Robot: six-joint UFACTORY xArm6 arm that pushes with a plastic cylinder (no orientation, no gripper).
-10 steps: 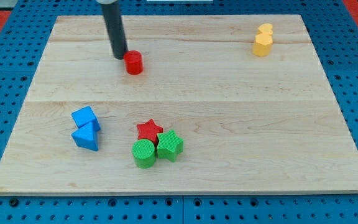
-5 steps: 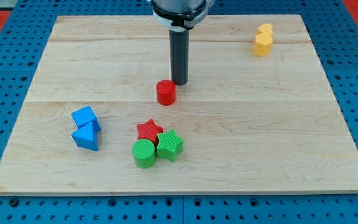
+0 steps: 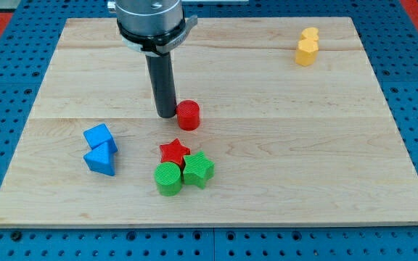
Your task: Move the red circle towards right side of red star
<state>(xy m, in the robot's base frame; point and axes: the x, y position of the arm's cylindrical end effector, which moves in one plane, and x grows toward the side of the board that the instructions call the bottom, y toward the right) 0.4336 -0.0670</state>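
The red circle (image 3: 189,114) is a small red cylinder on the wooden board, a little left of centre. My tip (image 3: 166,114) is right beside it on the view's left, touching or nearly touching its side. The red star (image 3: 174,152) lies below the circle, slightly to the left, with a gap between them. The star touches the green circle (image 3: 168,178) and the green star (image 3: 198,170) below it.
Two blue blocks (image 3: 99,149) sit together at the lower left. Two yellow blocks (image 3: 307,46) stand at the upper right. The board's edge (image 3: 209,224) runs along the view's bottom, with blue pegboard around it.
The red circle has moved from the upper left down to just above the red star. My tip went from its upper right to its left side.
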